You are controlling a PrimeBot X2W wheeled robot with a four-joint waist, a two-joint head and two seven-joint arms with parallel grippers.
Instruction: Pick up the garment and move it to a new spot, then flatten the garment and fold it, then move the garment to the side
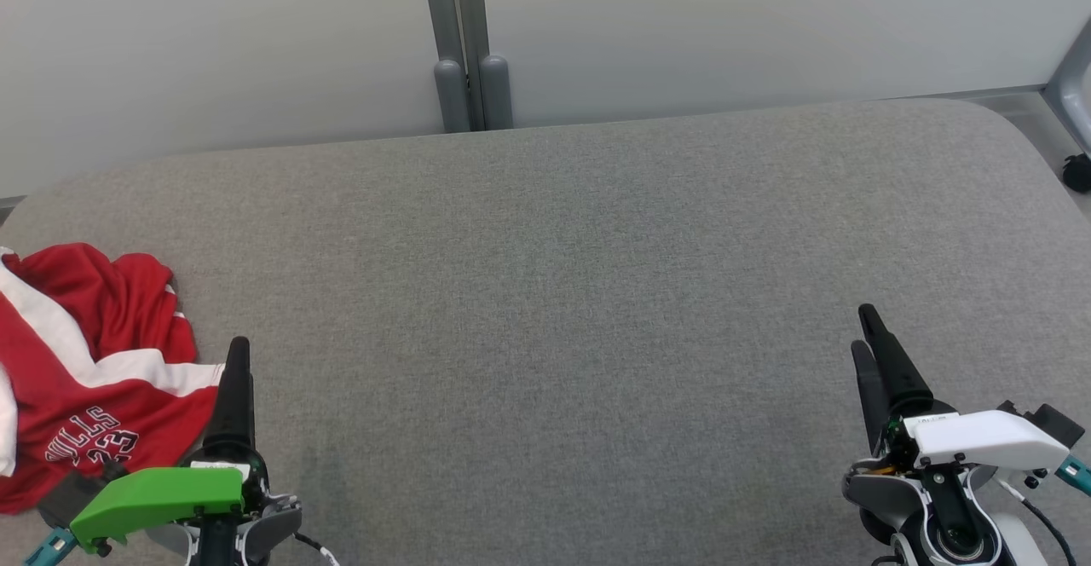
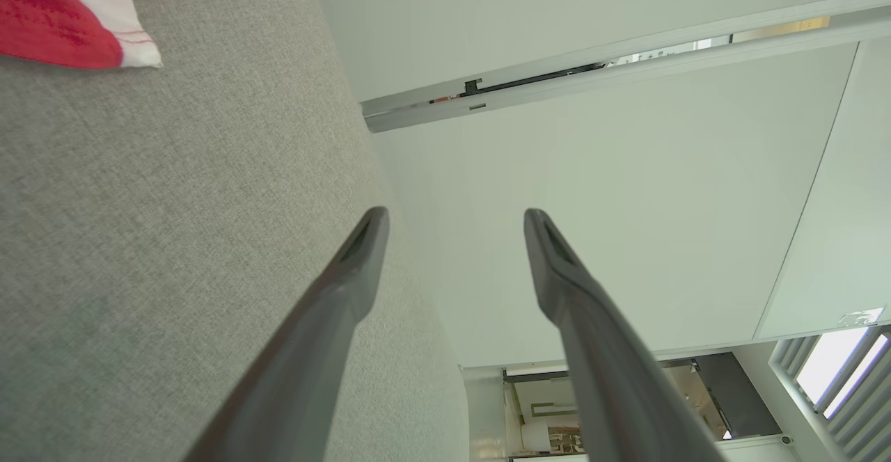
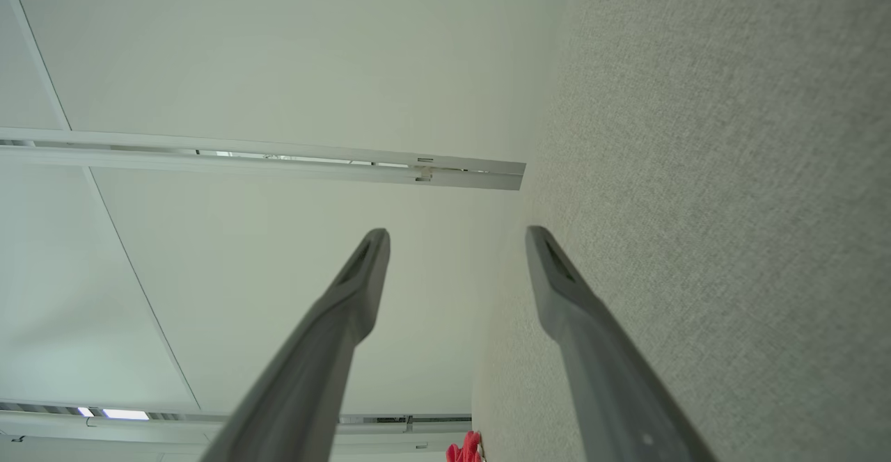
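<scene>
Head camera high, wrist cameras low
Head looks down on the grey table (image 1: 545, 251); both wrist views skim it closely, all sharing the garment (image 1: 85, 361).

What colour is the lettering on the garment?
The lettering is black with white outlines, on the red garment. The head view shows it best.

The right end effector (image 3: 456, 234), fingers spread and empty, hangs beside the grey counter (image 3: 731, 170), the red garment (image 3: 465, 449) well beyond.
</scene>
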